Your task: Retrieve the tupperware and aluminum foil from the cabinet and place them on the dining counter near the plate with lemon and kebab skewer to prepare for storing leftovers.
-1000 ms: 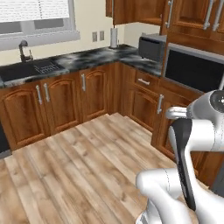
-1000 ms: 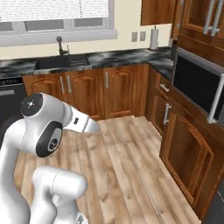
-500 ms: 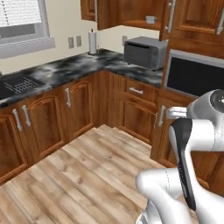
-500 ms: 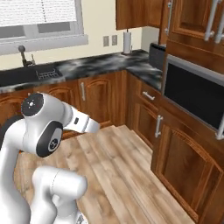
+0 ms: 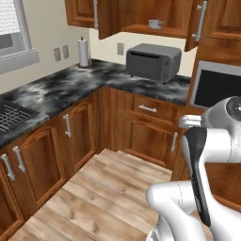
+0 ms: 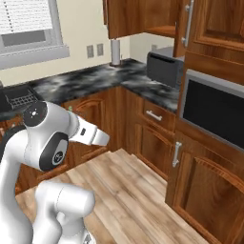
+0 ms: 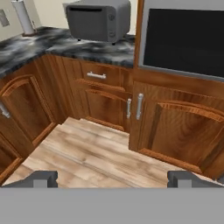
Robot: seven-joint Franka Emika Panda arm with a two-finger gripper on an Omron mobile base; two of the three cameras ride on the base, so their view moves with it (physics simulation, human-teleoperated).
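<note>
Standing on the marble tabletop [image 5: 70, 87], a paper towel roll [image 5: 83, 52] sits left of the microwave [image 5: 153, 61]; above the microwave the cabinet [image 5: 141, 16] hangs open, with the tub [image 5: 155, 23] on its shelf. The jaws [image 7: 113, 178] are spread wide, holding nothing, over the wood floor [image 7: 96, 153]

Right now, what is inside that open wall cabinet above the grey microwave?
In the cabinet, one small grey tub, the tupperware, sits on the shelf above the microwave. The open doors and the frame's top edge cover the rest, so no foil box can be made out.
</note>
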